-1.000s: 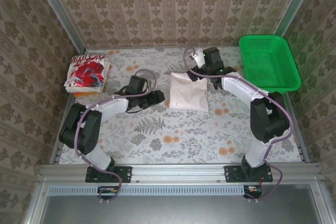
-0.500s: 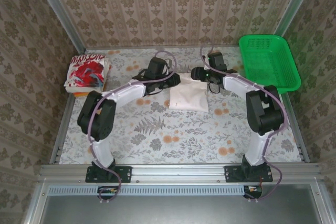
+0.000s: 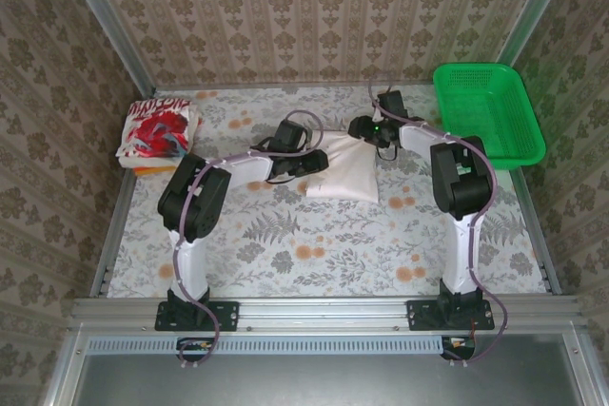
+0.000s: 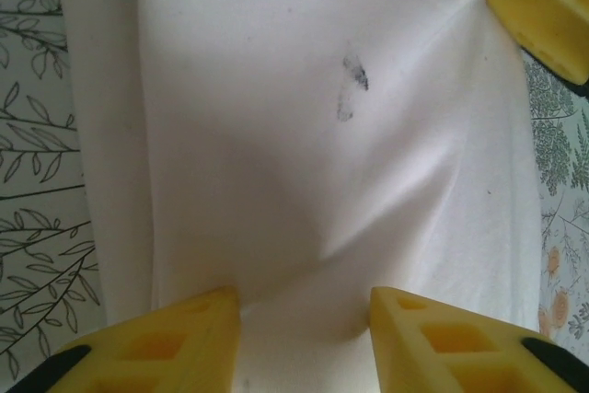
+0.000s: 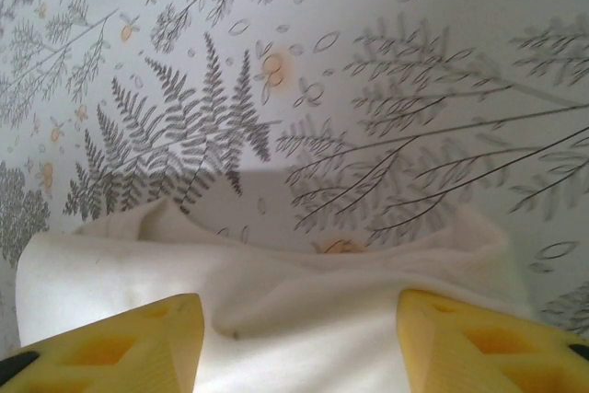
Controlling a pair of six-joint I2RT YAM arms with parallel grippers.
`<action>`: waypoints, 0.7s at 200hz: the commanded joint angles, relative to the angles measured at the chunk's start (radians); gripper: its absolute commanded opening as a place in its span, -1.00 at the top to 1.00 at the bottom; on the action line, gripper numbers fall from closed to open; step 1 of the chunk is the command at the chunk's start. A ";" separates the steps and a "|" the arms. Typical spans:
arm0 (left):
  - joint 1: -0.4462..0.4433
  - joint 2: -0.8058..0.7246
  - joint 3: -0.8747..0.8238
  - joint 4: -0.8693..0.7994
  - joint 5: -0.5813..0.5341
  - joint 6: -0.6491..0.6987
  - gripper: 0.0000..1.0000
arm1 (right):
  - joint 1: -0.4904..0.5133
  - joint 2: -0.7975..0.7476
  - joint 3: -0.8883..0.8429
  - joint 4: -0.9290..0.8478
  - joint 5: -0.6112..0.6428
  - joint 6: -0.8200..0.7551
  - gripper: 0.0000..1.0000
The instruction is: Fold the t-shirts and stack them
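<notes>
While the plain shirt (image 3: 344, 176) lies folded mid-table, my left gripper (image 4: 304, 299) straddles its left edge: fingers spread, cloth nearly flat beneath them, not pinched. Right gripper (image 5: 299, 308) likewise spread over the far corner. Purpose, I judge: open both grippers, leave it mid-table for now.

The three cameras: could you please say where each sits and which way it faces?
Top external: above and behind the bases, looking down on the table; both arms show.
Left wrist: on the left arm, facing down at the shirt; own yellow fingers below.
Right wrist: on the right arm, facing across the shirt's edge to the table; own fingers below.
All three share the shirt.
</notes>
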 commanded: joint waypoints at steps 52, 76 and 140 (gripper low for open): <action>0.010 -0.198 -0.037 -0.025 -0.042 0.050 -0.29 | -0.013 -0.251 -0.170 0.025 0.051 -0.072 -0.67; 0.038 -0.278 -0.040 -0.105 -0.111 0.124 -0.63 | -0.007 -0.306 -0.269 0.036 0.053 -0.071 -0.68; 0.206 -0.338 -0.101 -0.218 -0.140 0.250 -1.00 | 0.050 -0.296 -0.436 0.089 0.031 -0.012 -0.57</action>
